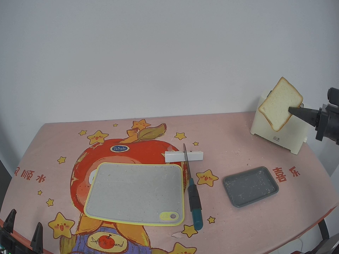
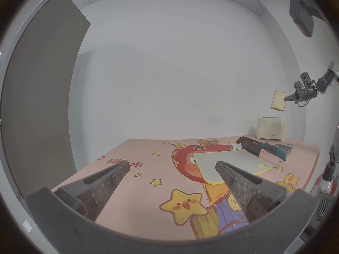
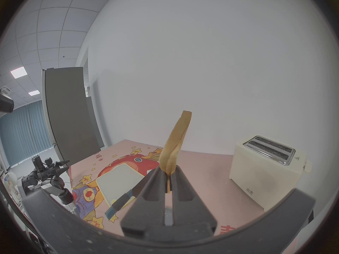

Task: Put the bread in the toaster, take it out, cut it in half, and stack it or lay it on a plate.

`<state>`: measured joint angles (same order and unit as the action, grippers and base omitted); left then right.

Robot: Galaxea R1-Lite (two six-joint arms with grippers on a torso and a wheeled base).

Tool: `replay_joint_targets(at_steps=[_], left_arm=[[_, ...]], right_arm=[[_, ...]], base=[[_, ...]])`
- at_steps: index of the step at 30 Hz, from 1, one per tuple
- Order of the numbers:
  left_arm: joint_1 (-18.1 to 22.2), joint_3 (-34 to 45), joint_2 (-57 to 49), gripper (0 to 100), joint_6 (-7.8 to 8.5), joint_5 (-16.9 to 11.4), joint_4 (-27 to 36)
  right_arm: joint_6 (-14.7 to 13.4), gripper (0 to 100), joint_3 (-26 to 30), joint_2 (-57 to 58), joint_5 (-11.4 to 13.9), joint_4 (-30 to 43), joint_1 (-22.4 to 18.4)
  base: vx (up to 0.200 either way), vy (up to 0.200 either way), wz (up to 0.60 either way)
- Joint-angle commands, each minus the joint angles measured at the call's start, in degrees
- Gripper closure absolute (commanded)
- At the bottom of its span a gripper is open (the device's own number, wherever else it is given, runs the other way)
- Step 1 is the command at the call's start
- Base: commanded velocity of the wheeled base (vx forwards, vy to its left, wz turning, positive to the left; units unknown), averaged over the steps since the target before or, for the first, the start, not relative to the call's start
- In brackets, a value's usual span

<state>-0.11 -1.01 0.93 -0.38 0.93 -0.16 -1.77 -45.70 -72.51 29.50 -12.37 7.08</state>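
Pink cloth with a cartoon apple and yellow stars covers the table (image 1: pixel 240 141), which is backed by a plain white wall.

The right gripper (image 1: pixel 292 110) is up in the air at the table's far right corner. Its fingers are pressed together on one corner of the bread (image 1: pixel 281 103), and the slice hangs tilted and edge-up from the tips. Right below the gripper stands the cream toaster (image 1: pixel 282 133). The left wrist view shows a gap of air between the toaster and the slice, and the right wrist view shows both top slots (image 3: pixel 270 148) bare.

Below the right gripper and nearer the robot, a grey plate (image 1: pixel 250 186) lies flat with crumbs scattered in it. Farther from the gripper, on the robot's left, is the knife (image 1: pixel 192 191), which lies between the plate and the cutting board (image 1: pixel 136 193). Its blade is propped on a small white block (image 1: pixel 183 156), and its dark and teal handle points toward the robot, just beside the board's edge. The board is grey with a yellow rim and lies flat over the apple print.

The left gripper (image 2: pixel 171 164) is low at the table's near left edge, well apart from the board. Its fingers are spread wide with only the cloth between them. A dark upright panel (image 2: pixel 39 99) stands beyond the table's left side.
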Motion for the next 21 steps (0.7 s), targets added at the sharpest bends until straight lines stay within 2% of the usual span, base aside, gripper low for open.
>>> replay_joint_targets(at_steps=[1,6,13,19,21], left_arm=[[0.02,1.01,-0.93,0,-0.06,0.04,-0.02],[0.02,1.01,-0.93,0,0.11,0.04,-0.02],[0.02,1.01,-0.93,0,0.03,0.04,-0.02],[0.02,1.01,-0.93,0,0.2,0.04,-0.02],[0.02,1.01,-0.93,0,0.2,0.04,-0.02]], right_arm=[[0.01,100,0.0,-0.09,0.03,-0.02,0.04],[0.1,100,0.09,-0.09,-0.06,-0.02,0.04],[0.19,100,0.09,-0.09,0.03,-0.02,0.04],[0.19,100,0.18,-0.09,-0.06,-0.02,0.04],[0.19,100,0.18,-0.09,-0.06,-0.02,0.04]], base=[[0.0,0.0,0.0],[0.0,0.0,0.0],[0.0,-0.2,0.0],[0.0,0.0,0.0],[0.0,-0.2,0.0]])
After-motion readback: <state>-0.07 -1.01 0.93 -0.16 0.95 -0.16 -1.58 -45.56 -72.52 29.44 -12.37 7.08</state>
